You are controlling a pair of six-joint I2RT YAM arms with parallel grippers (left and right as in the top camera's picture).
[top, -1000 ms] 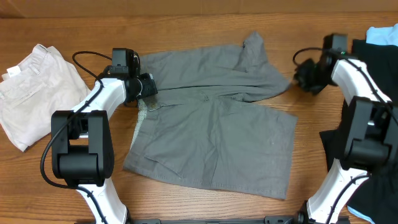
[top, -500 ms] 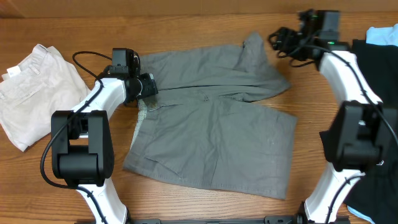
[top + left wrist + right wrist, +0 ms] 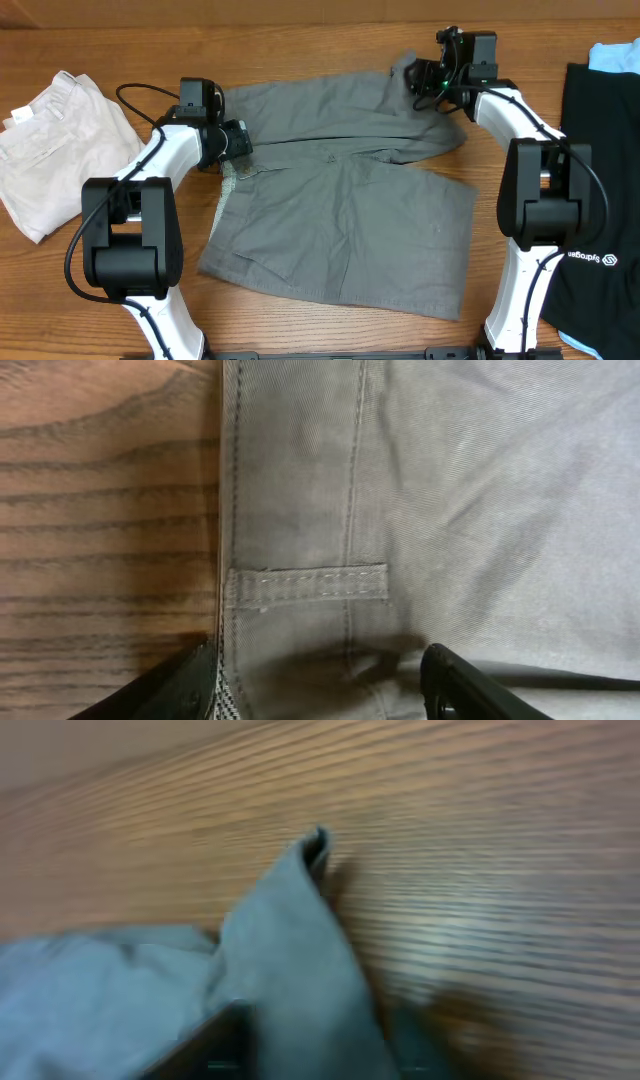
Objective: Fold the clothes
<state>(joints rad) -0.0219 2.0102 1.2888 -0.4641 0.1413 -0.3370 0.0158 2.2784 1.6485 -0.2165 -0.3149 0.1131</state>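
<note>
Overhead, my right tool (image 3: 425, 78) has swung in from the right to the raised leg corner (image 3: 405, 66) of the grey shorts (image 3: 350, 220), which lie spread mid-surface (image 3: 40, 300). My left tool (image 3: 235, 143) stays at the waistband. White lettering on the black garment (image 3: 600, 150) is too small to read. Only the left wrist view shows a stitched belt loop (image 3: 305, 583) between my spread fingers (image 3: 460, 685). The right wrist view is blurred, so I cannot tell that tool's grip.

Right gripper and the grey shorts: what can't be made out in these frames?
- Right gripper: open or shut unclear; right wrist view motion-blurred, overhead too small.
- Left gripper: all but the fingertips cut by left wrist view's lower edge.
- Grey shorts: waistband corner hidden under left gripper, overhead.
- Black garment: cut by overhead's right edge.
</note>
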